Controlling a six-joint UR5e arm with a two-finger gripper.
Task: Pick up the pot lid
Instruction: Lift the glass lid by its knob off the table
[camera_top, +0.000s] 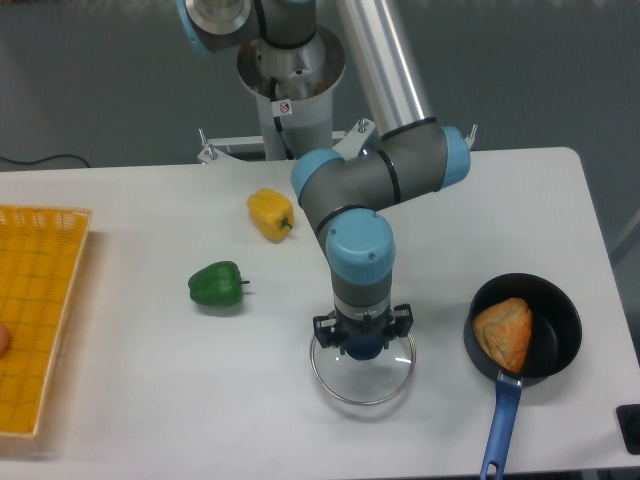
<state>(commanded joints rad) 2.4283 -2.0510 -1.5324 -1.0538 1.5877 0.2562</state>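
Observation:
A glass pot lid (390, 380) with a metal rim hangs just above the white table, in front of the arm. My gripper (362, 347) points straight down onto the lid's centre, where a dark blue knob shows between the fingers. The wrist hides the fingertips, but they hold the knob. The lid is held up off the table.
A black pan (552, 305) with a blue handle holds a piece of bread (504, 331) to the right of the lid. A green pepper (217, 285) and a yellow pepper (270, 213) lie to the left. An orange basket (35, 320) stands at the left edge.

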